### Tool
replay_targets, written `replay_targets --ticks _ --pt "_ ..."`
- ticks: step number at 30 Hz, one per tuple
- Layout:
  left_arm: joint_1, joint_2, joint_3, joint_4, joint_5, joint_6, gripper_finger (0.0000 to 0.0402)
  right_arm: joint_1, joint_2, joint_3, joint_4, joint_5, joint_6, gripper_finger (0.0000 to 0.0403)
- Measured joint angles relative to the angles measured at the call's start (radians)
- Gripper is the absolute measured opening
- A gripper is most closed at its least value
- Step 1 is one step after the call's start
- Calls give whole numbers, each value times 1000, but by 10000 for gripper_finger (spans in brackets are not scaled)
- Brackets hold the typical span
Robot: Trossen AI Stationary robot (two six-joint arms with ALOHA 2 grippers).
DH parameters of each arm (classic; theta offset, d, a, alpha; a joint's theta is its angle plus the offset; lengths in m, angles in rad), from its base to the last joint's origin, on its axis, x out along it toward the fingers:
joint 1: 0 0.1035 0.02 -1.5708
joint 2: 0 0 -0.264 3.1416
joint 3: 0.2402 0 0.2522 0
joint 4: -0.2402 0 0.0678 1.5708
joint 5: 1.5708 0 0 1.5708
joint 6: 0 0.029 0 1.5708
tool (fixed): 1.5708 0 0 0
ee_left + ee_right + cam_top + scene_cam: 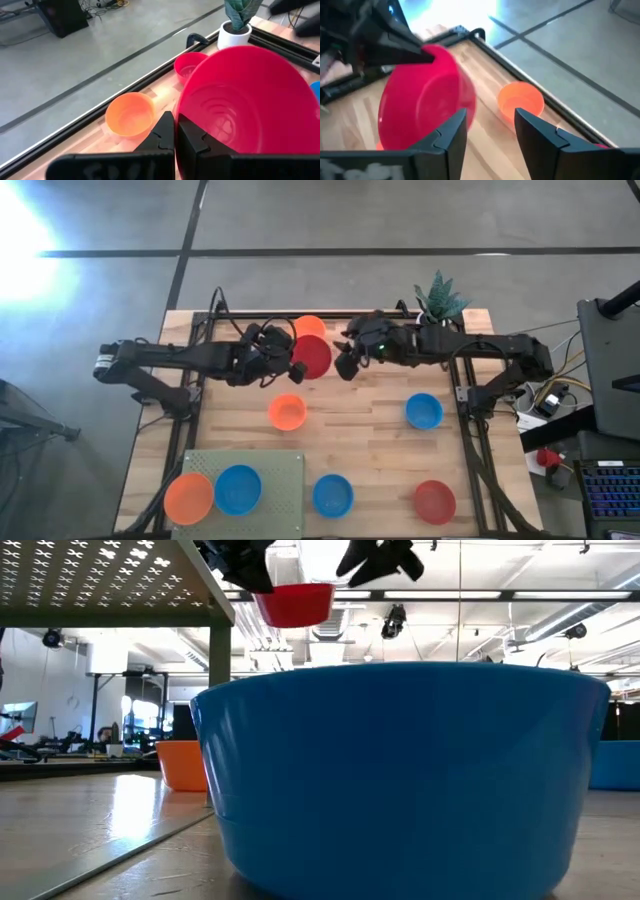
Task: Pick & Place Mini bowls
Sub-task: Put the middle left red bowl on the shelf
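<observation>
A red mini bowl (311, 357) hangs high over the table's far middle, with my left gripper (277, 352) shut on it. In the low view the bowl (295, 602) shows well above the table. My right gripper (346, 362) stands open just right of the bowl, apart from it. In its wrist view its two fingers (451, 131) gape wide with nothing between them. On the table below rest an orange bowl (131, 115) and a second red bowl (189, 66), each on its base near the far edge. My left gripper pinches the red bowl's rim (178, 114) on the side toward the table's left, one finger inside the bowl and one outside. The fingers come from the left, slanting down. The bowl is lifted clear, mouth up.
Other bowls stand on the wood: orange (288, 411), blue (423, 411), blue (333, 495), red (434, 501). An orange bowl (188, 497) and a blue one (238, 488) sit at a perforated plate (280, 470). A potted plant (440, 300) stands at the far right.
</observation>
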Motion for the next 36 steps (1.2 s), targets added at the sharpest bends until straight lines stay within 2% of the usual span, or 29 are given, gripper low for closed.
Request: replay_targets --ticks 4,9,13,17,21,25,30,36 --pt "0 -34 0 -52 20 -2 0 7 -50 0 -8 -17 -2 172" --pt "1 -85 0 -132 117 8 0 15 -111 0 -7 -82 -3 176" --pt "1 -125 0 -174 251 84 0 30 -139 0 -9 -84 -4 176" --pt "0 -153 0 -183 447 165 0 39 -162 0 -9 -92 -25 176" --pt "-15 -163 0 -182 627 238 0 37 -172 0 -9 -130 -45 173" --pt "-37 -146 -2 -188 760 285 0 38 -185 0 -9 -175 -53 172" --pt "-79 -112 -3 -187 840 285 0 38 -192 0 -9 -235 -56 171" --pt "-152 -48 -4 -188 936 287 0 38 -192 0 -9 -241 -79 171"
